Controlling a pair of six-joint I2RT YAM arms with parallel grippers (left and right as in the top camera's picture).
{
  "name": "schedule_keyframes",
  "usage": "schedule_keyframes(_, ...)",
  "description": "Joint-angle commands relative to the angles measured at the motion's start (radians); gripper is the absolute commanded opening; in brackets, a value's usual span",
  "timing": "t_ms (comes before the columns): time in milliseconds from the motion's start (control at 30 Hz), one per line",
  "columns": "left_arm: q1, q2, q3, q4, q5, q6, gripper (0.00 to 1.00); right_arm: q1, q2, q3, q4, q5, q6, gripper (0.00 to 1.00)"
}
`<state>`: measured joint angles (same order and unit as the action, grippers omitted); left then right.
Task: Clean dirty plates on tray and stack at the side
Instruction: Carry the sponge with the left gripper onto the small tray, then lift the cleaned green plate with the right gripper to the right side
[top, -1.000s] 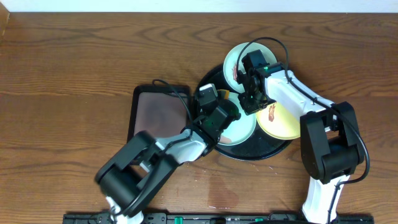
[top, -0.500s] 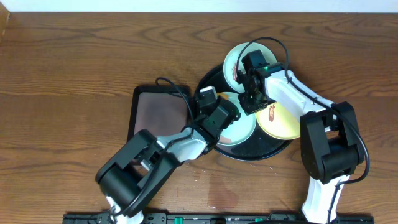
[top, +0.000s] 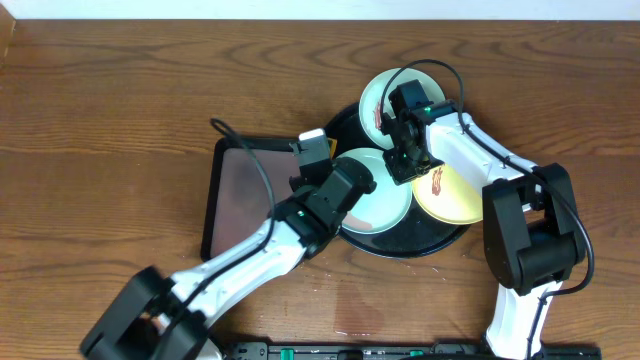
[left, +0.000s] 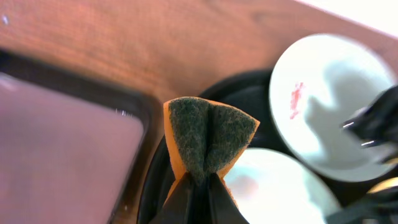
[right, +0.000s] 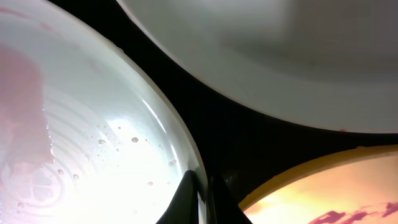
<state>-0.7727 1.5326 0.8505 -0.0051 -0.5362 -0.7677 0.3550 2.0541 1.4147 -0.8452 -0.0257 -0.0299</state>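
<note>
The black tray (top: 440, 238) holds three plates. The far light blue plate (top: 385, 98) has a red smear, also seen in the left wrist view (left: 329, 106). The pale yellow plate (top: 455, 200) has a reddish-brown smear. The middle light blue plate (top: 378, 205) is wet with a faint pink trace (right: 93, 124). My right gripper (top: 405, 168) is shut on that plate's rim (right: 199, 193). My left gripper (top: 318, 152) is shut on an orange sponge with a green pad (left: 208, 137) and holds it raised over the tray's left rim (left: 155, 180).
A dark brown rectangular tray (top: 245, 190) lies on the wooden table just left of the black tray, also in the left wrist view (left: 62, 149). The yellow plate (right: 323, 186) and the far plate (right: 280, 62) lie close round my right gripper.
My left gripper has lifted the sponge off the middle plate and drawn back left, over the tray's left rim. The right gripper has kept its hold on the rim.
</note>
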Motion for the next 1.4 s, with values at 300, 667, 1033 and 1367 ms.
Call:
schedule_keyframes(300,0.134,-0.439,-0.002,-0.468,-0.041,0.057,0.08,0.011,-0.124,0.059,-0.056,-0.005,0.04,0.01)
schedule_keyframes(667,0.293,-0.619,-0.002,-0.741,0.032,0.057,0.08,0.201,-0.404,0.059,-0.101,0.492,0.081,0.01)
schedule_keyframes(1033,0.297,-0.57,-0.029,-0.755,0.077,0.056,0.08,0.439,-0.452,0.059,0.062,1.169,-0.106,0.01)
schedule_keyframes(1367,0.297,-0.563,-0.029,-0.75,0.137,0.052,0.08,0.489,-0.452,0.059,0.188,1.228,-0.263,0.01)
